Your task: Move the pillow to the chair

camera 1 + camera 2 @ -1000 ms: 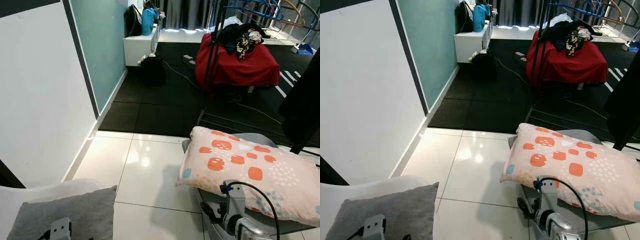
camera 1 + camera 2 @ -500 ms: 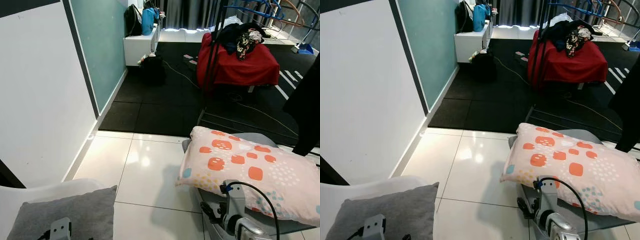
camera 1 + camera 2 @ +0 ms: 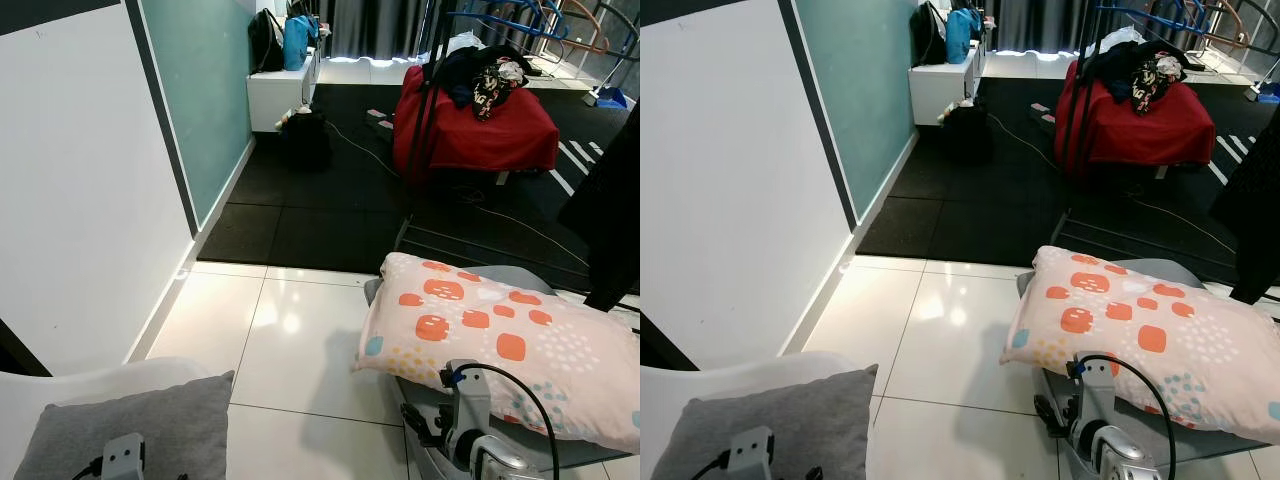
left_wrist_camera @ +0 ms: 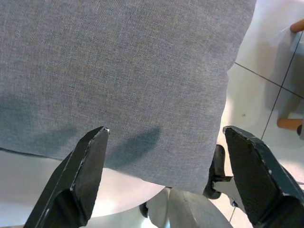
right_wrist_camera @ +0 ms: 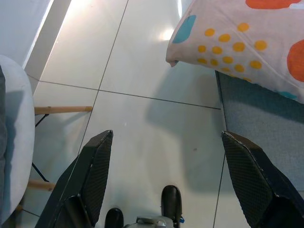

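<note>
The patterned pillow (image 3: 505,345) lies on the seat of a grey chair (image 3: 505,278) on the tiled floor (image 3: 300,350), overhanging the seat's left edge toward the far end. It appears soft, light and easily deformed; the cotton-like cover should give the fingers good friction. Recommended hold: pinch the plump overhanging corner (image 5: 183,52) or the long near edge, where fabric and filling can be gathered between the fingers. Expect the unsupported end to sag when lifted.

The right gripper (image 5: 166,166) hangs above the floor just beside that corner, fingers spread wide, holding nothing. The left gripper (image 4: 164,161) hangs over the grey cushion (image 4: 118,71), fingers likewise spread wide and empty.

The white chair (image 3: 90,385) stands at the robot's left; the grey cushion covers its seat up to the front edge.

Count:
- Patterned pillows: one.
- Grey cushions: one.
- White chairs: one.
- Grey chairs: one.
- Grippers: two, both unloaded.
</note>
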